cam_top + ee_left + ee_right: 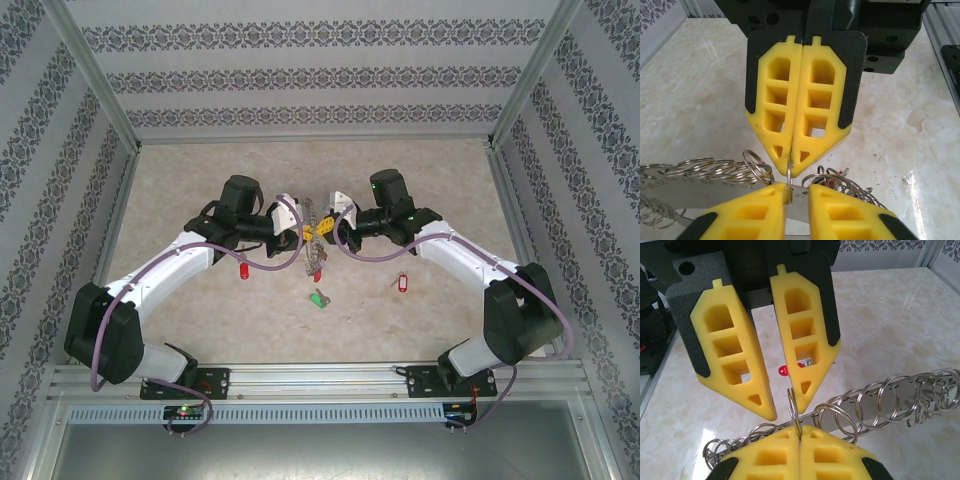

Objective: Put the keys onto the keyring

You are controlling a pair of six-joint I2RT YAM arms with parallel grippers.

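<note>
step: looks like a small ring [792,407] is being opened for a key; right should hold firm, left pry gently.
right gripper [800,430]: jaws together, clamped on that ring.
left gripper [786,404]: jaws apart, straddling it.
keyring [880,397]: held up between grippers.
keys: red key [245,272], labelled key [403,284] loose on table [200,180], apart from both grippers.

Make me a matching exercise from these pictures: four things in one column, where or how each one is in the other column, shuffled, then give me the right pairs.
Column one:
1 left end effector
2 right end effector
3 solid red key
4 green tag

Column two:
A shut on a small ring of the keyring
B on the table, left of the green tag
C jaws apart
D on the table, nearer the arm bases than the keyring

Pairs: 1-C, 2-A, 3-B, 4-D
</note>
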